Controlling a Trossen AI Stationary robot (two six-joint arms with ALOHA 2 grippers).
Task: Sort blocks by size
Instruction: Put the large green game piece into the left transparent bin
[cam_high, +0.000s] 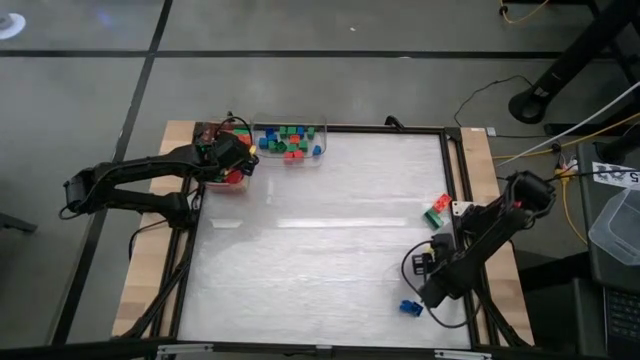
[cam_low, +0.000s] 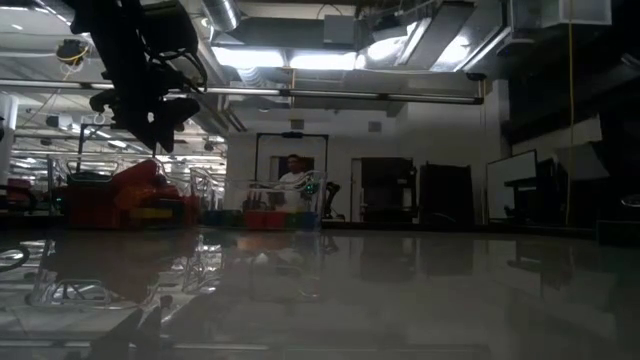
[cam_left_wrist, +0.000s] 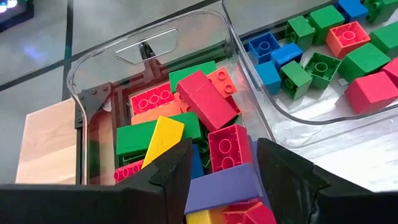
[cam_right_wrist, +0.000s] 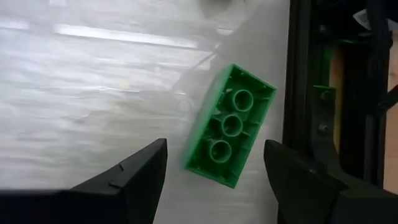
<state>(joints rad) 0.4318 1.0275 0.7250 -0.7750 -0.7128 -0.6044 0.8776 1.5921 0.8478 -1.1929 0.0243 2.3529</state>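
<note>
Left gripper (cam_high: 238, 165) is over the clear bin (cam_left_wrist: 93, 81) at the far left corner of the tabletop (cam_high: 320, 260), its fingers (cam_left_wrist: 171, 171) clamped on a purple block (cam_left_wrist: 221, 186) held just above the pile. That bin holds the longer blocks (cam_left_wrist: 205, 99): red, green, yellow and orange rectangular pieces heaped at angles, several leaning on each other. Just beside it, along the far edge, a second clear tray (cam_high: 318, 155) carries the short square blocks (cam_high: 290, 142), mostly green, blue and red, lying loose in one layer. Low view shows the left arm (cam_low: 140, 70) hanging above the red pile; a person (cam_low: 293, 175) sits in the room behind the table. Centre of the tabletop carries nothing. Near the right edge, a red block (cam_high: 441, 201) and a green block (cam_right_wrist: 229, 126) lie close together. Right gripper (cam_right_wrist: 214, 174) hovers directly over another green block, upside down with its hollow underside up, jaws spread wide and gripping nothing. A blue block (cam_high: 409, 307) lies alone near the front right corner, beside the right arm (cam_high: 470, 250).
</note>
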